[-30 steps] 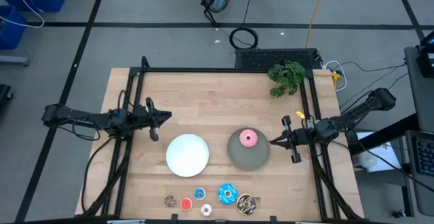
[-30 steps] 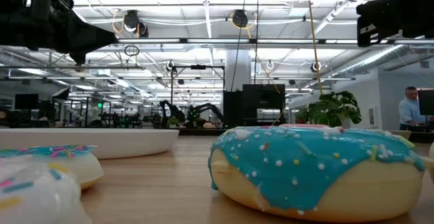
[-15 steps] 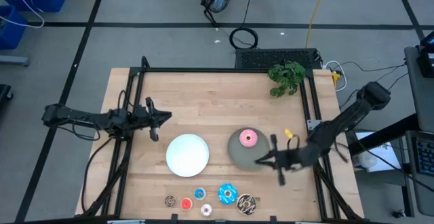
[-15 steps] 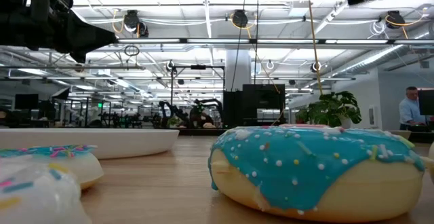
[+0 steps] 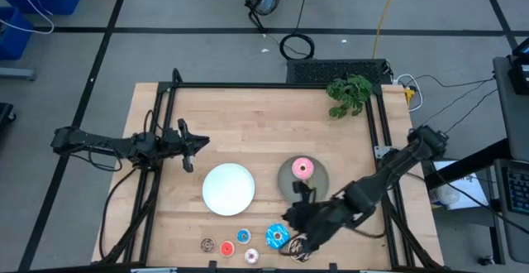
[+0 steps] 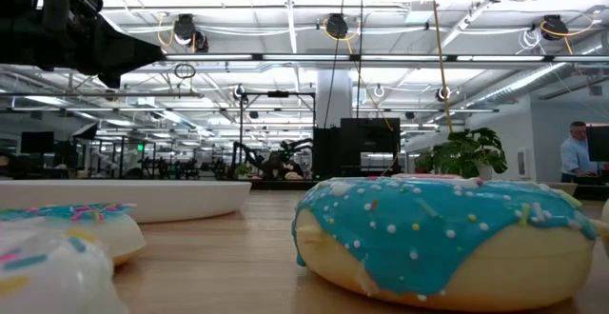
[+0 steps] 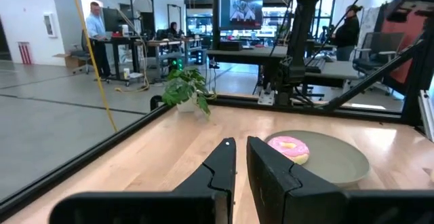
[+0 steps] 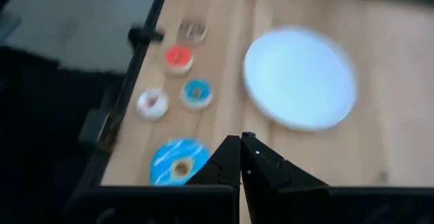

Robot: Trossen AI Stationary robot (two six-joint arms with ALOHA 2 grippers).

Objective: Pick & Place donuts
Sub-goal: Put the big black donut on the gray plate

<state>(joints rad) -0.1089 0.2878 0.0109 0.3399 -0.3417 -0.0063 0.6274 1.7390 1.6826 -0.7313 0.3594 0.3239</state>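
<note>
Donuts sit in a cluster near the table's front edge: the blue-sprinkled donut (image 5: 276, 237), a small blue one (image 5: 243, 237), a red-orange one (image 5: 227, 249), a whitish one (image 5: 251, 256) and a brown one (image 5: 207, 244). The pink donut (image 5: 302, 169) lies on the grey plate (image 5: 288, 192), beside the white plate (image 5: 228, 189). The right gripper (image 5: 291, 220), jaws together, hangs over the cluster, partly covering it. The left gripper (image 5: 201, 142), jaws nearly together, waits well apart. A plant (image 5: 349, 93) stands at the far corner.

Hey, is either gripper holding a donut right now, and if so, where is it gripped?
Nothing is held. The right gripper, fingers shut, hovers near the blue-sprinkled donut; the left gripper waits shut and empty.
</note>
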